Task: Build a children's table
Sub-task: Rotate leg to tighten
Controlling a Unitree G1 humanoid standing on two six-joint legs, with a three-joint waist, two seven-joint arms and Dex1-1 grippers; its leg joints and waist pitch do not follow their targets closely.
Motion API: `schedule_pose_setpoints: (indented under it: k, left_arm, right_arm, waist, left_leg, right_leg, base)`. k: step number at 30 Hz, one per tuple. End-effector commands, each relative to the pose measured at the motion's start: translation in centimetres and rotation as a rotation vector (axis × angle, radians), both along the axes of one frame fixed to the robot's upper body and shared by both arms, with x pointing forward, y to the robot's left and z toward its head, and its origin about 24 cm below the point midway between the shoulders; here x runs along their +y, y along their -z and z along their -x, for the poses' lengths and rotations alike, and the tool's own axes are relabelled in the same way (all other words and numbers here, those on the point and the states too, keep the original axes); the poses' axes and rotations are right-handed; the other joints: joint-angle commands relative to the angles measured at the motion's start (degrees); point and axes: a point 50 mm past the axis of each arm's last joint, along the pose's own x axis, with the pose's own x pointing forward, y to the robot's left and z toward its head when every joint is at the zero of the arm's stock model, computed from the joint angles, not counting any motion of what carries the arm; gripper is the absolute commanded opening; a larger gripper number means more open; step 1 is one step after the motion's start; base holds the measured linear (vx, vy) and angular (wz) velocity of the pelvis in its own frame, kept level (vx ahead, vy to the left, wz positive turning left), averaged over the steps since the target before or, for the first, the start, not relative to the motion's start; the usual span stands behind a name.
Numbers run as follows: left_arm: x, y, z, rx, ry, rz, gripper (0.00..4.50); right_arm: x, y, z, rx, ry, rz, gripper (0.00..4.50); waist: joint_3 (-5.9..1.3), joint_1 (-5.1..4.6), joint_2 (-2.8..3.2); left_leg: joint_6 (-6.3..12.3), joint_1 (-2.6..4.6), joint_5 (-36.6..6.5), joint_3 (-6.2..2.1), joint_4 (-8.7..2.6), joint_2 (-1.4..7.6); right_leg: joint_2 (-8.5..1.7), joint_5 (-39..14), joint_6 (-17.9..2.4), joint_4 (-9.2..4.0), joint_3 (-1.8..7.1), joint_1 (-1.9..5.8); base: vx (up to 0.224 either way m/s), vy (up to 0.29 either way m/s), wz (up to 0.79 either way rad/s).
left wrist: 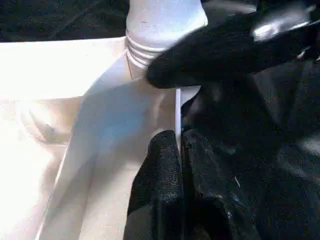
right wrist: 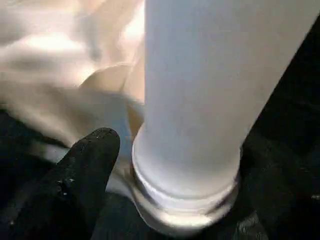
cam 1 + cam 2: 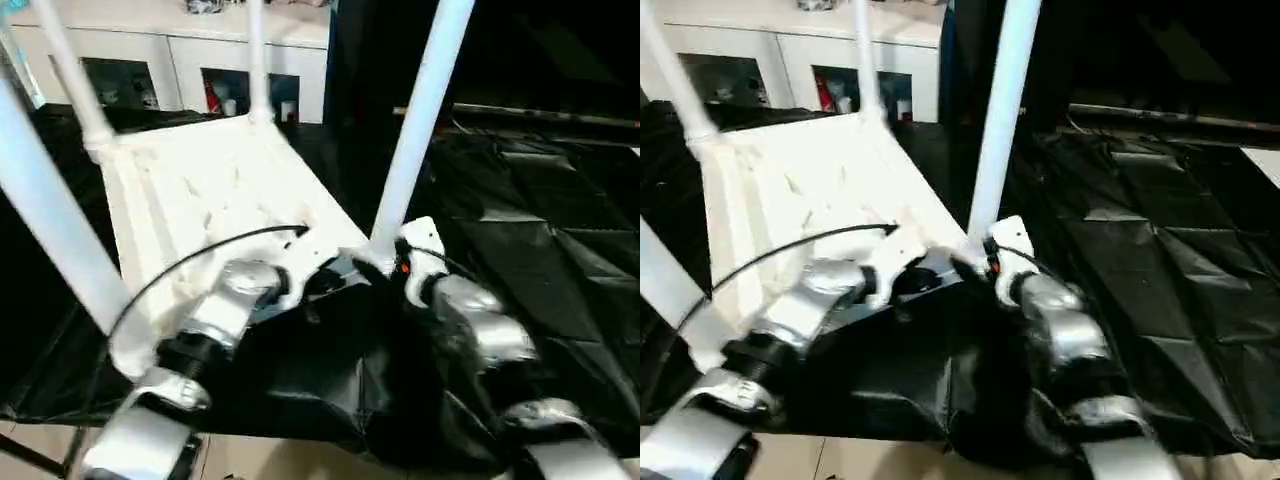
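The white tabletop (image 3: pixel 200 190) lies upside down on a black cloth, ribbed side up. Several white legs stand in its corner sockets; the nearest right one (image 3: pixel 420 120) rises just beyond my two grippers. In the left wrist view, my left gripper (image 1: pixel 179 137) is shut on the thin rim of the tabletop just below that leg's socket (image 1: pixel 150 50). My right gripper (image 3: pixel 388 262) sits at the base of the same leg (image 2: pixel 200 90). One black finger (image 2: pixel 85 185) stands a little off the leg's collar, jaws open; the other finger is hidden behind the leg.
A white cabinet with glass doors (image 3: pixel 190 60) stands behind the tabletop. The creased black cloth (image 3: pixel 540 240) spreads out to the right. Its front edge hangs over pale floor (image 3: pixel 260 460). A black cable (image 3: pixel 200 255) arcs over my left forearm.
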Motion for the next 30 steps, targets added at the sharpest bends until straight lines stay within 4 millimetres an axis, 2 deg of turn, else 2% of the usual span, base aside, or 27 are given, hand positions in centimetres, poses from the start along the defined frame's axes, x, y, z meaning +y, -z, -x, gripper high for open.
schedule_pose_setpoints:
  k: [1,3,6,7,9,11,13,21,27,30]
  left_arm:
    - [-0.7,0.1,0.8,0.012,0.101,0.04,0.0]
    - [0.3,-0.2,1.4,0.042,0.195,0.062,0.0]
    - [1.0,-0.3,2.0,0.081,0.255,0.069,0.0]
    - [1.7,-0.4,2.4,0.106,0.291,0.059,0.0]
    - [2.1,-0.4,2.5,0.119,0.305,0.053,0.0]
    - [2.8,-0.3,2.7,0.136,0.319,0.049,0.0]
    - [2.9,-0.3,2.8,0.143,0.327,0.05,0.0]
    - [3.1,-0.4,2.9,0.154,0.334,0.064,0.0]
    - [3.3,-0.4,2.9,0.149,0.324,0.062,0.0]
    - [3.2,-0.3,2.6,0.135,0.292,0.048,0.0]
  right_arm:
    - [2.0,-0.4,0.9,-0.012,-0.192,-0.01,3.92]
    - [0.8,-0.9,1.2,-0.015,-0.251,-0.003,3.92]
    - [0.0,-1.3,1.5,-0.012,-0.294,-0.002,3.92]
    - [-0.5,-1.6,1.7,-0.02,-0.32,0.004,3.92]
    - [-0.7,-1.8,1.7,-0.023,-0.332,0.007,3.92]
    - [-1.0,-1.9,2.1,-0.005,-0.373,-0.008,3.92]
    - [-1.0,-1.9,2.3,-0.001,-0.384,-0.01,3.92]
    - [-0.6,-1.5,2.8,0.031,-0.43,-0.009,3.3]
    - [-0.5,-1.5,2.8,0.035,-0.436,-0.012,2.79]
    - [-0.4,-1.3,2.9,0.045,-0.427,-0.022,2.71]
  waist:
    - [-2.46,0.16,-0.3]
    - [-2.39,0.1,-0.24]
    - [-2.34,-0.11,-0.16]
    - [-2.54,0.12,-0.03]
    - [-2.62,0.4,0.1]
    - [-2.61,0.48,0.13]
    - [-2.59,0.49,0.01]
    - [-2.4,0.49,-0.36]
    - [-2.49,0.54,-0.34]
    - [-2.49,0.53,-0.39]
  left_leg:
    - [2.76,-0.39,-12.1,-0.04,-3.72,1.19]
    - [2.73,-0.35,-12.0,-0.06,-3.8,1.26]
    - [3.0,-0.29,-12.5,0.02,-3.84,1.45]
    - [3.07,0.04,-12.1,0.09,-3.65,1.5]
    - [3.59,0.05,-9.2,0.24,-3.45,1.46]
    - [3.89,0.03,-8.9,0.31,-3.36,1.44]
    - [3.83,-0.08,-9.2,0.29,-3.38,1.43]
    - [2.78,0.02,-10.8,0.27,-3.56,1.47]
    - [3.08,-0.07,-9.2,0.29,-3.41,1.38]
    - [3.05,-0.05,-9.3,0.29,-3.39,1.38]
  right_leg:
    - [-3.24,-14.0,-8.4,-4.83,2.47,2.85]
    - [-3.2,-13.3,-9.2,-4.68,2.41,2.87]
    - [-3.14,-12.3,-10.3,-4.54,2.51,2.65]
    - [-3.2,-10.9,-11.1,-4.32,2.53,2.6]
    - [-2.84,-4.4,-12.9,-3.53,2.53,2.65]
    - [-2.84,-3.0,-13.4,-3.34,2.47,2.83]
    - [-3.02,-3.4,-13.4,-3.35,2.44,3.0]
    - [-3.21,-8.7,-12.1,-3.87,2.53,2.83]
    - [-3.18,-6.5,-12.3,-3.6,2.53,2.94]
    - [-3.17,-6.8,-12.3,-3.62,2.53,2.94]
  base:
    - [0.0,0.0,0.0]
    - [0.0,0.0,0.0]
    - [0.0,0.0,0.0]
    - [0.0,0.0,0.0]
    - [0.0,0.0,0.0]
    - [0.0,0.0,0.0]
    - [0.0,0.0,0.0]
    - [0.0,0.0,0.0]
    - [0.0,0.0,0.0]
    - [0.0,0.0,0.0]
